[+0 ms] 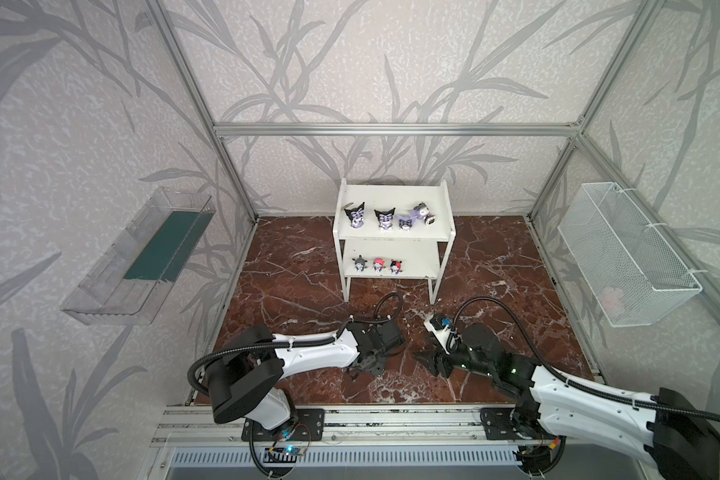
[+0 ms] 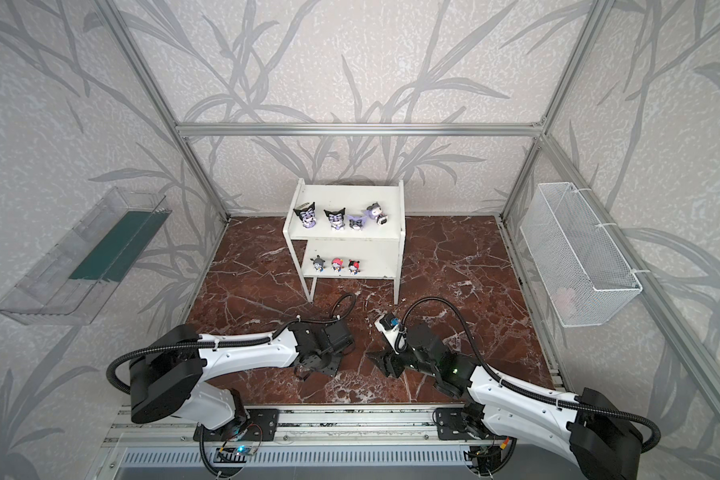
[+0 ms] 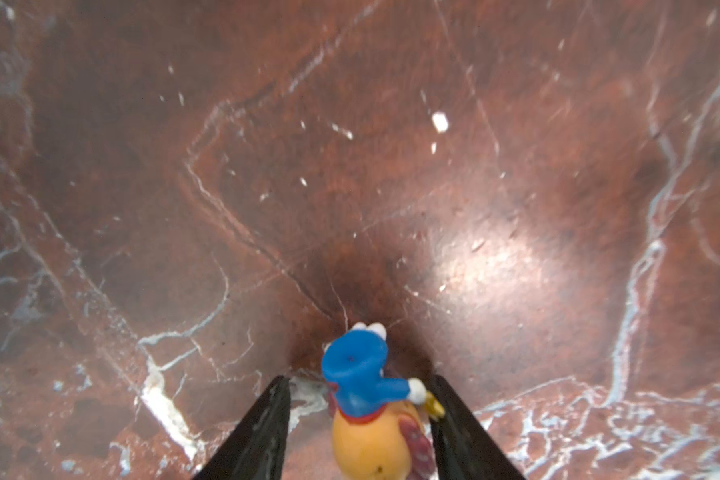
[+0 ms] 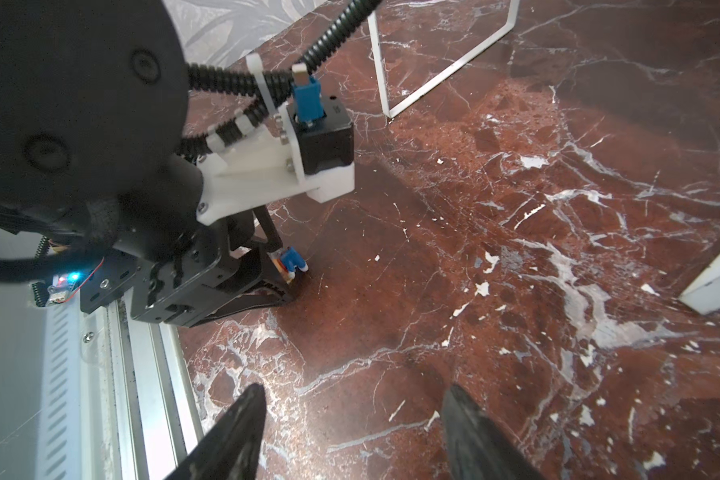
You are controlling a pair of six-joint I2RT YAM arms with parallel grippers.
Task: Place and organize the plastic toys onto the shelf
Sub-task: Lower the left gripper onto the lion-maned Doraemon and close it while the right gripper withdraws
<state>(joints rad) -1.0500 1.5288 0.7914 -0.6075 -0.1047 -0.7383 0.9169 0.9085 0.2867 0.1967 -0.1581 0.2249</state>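
Toy (image 3: 371,440) with orange head shows only in wrist views, hidden from above. Left gripper (image 3: 359,379) sits half-open around it, touching one side. Right gripper (image 4: 354,388) gapes wide, holding nothing.

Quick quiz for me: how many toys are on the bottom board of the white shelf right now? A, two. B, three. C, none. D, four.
B: the grey-headed figurine, the pink-headed one and the black-and-red-headed one stand in a row on the lower board of the shelf.
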